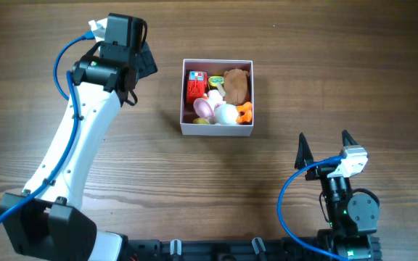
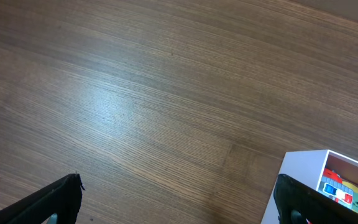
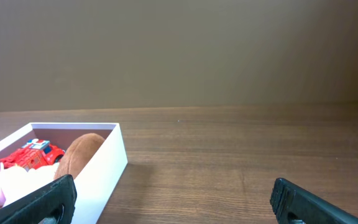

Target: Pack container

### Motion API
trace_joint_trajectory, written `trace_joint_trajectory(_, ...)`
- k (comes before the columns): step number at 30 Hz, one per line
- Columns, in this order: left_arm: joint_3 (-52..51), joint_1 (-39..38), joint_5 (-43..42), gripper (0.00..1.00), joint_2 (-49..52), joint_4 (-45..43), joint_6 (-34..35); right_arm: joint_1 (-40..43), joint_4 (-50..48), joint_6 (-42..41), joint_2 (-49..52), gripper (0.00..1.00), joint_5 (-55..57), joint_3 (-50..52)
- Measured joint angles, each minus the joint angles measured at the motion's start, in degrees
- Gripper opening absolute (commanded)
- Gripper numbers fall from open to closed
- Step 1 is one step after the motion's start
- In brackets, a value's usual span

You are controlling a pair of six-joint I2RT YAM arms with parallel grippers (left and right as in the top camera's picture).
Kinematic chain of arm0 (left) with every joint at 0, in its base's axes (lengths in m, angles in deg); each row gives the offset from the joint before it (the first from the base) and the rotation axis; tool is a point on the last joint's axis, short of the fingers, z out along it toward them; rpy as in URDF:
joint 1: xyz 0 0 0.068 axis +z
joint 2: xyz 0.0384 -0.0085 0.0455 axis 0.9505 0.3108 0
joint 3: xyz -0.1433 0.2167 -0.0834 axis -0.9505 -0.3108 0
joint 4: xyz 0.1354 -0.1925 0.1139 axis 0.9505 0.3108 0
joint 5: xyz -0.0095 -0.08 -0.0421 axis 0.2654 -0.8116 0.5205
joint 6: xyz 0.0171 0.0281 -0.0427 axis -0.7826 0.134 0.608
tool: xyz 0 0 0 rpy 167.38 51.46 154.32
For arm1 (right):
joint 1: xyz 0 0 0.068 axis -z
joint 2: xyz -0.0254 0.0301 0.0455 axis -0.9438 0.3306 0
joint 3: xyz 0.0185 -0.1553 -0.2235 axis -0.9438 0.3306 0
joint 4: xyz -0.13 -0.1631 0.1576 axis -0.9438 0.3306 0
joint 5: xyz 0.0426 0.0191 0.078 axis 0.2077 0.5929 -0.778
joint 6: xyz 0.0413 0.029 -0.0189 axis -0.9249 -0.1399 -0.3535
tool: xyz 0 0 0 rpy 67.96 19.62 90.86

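The container [image 1: 217, 130] is a small white-walled square box at the table's middle. It holds several toys: a red toy truck [image 1: 195, 85], a brown plush [image 1: 236, 85], a pink and white egg shape [image 1: 204, 108] and an orange piece [image 1: 245, 111]. My left gripper [image 1: 145, 59] is open and empty, left of the container over bare wood; the box corner [image 2: 297, 180] shows by its right finger in the left wrist view [image 2: 178, 193]. My right gripper [image 1: 324, 150] is open and empty, near the front right. In the right wrist view [image 3: 173, 196] the container [image 3: 107, 165] lies ahead left.
The wooden table [image 1: 325, 65] surrounds the container. A plain brown wall [image 3: 179, 50] stands behind the table's far edge in the right wrist view. Blue cables [image 1: 64, 54] run along both arms.
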Motion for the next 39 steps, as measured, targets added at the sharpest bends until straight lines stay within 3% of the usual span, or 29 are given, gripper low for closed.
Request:
trace_joint_trajectory(4,0.0,0.0,0.0,1.0,-1.3,0.0,0.0,0.0,0.0,0.0,0.0,0.99,0.0,0.0)
trace_joint_trajectory(9,-0.2,0.0,-0.6,1.0,-10.4,0.2,0.0,0.0,0.0,0.0,0.0,0.99,0.0,0.0)
trace_joint_trajectory(21,0.1,0.0,-1.8,1.0,-56.6,5.6,0.0,0.0,0.2,0.0,0.0,1.0,0.0,0.0)
trace_joint_trajectory(28,0.0,1.1,-1.8,1.0,-73.7,16.6,0.0,0.0,0.2,0.0,0.0,1.0,0.0,0.0)
trace_joint_trajectory(35,-12.7,4.3,-1.9,1.0,-80.0,18.6,1.2,0.0,0.2,0.0,0.0,0.99,0.0,0.0)
trace_joint_trajectory(39,-24.0,5.7,-2.5,1.0,-82.1,12.8,3.0,0.0,0.2,0.0,0.0,0.99,0.0,0.0)
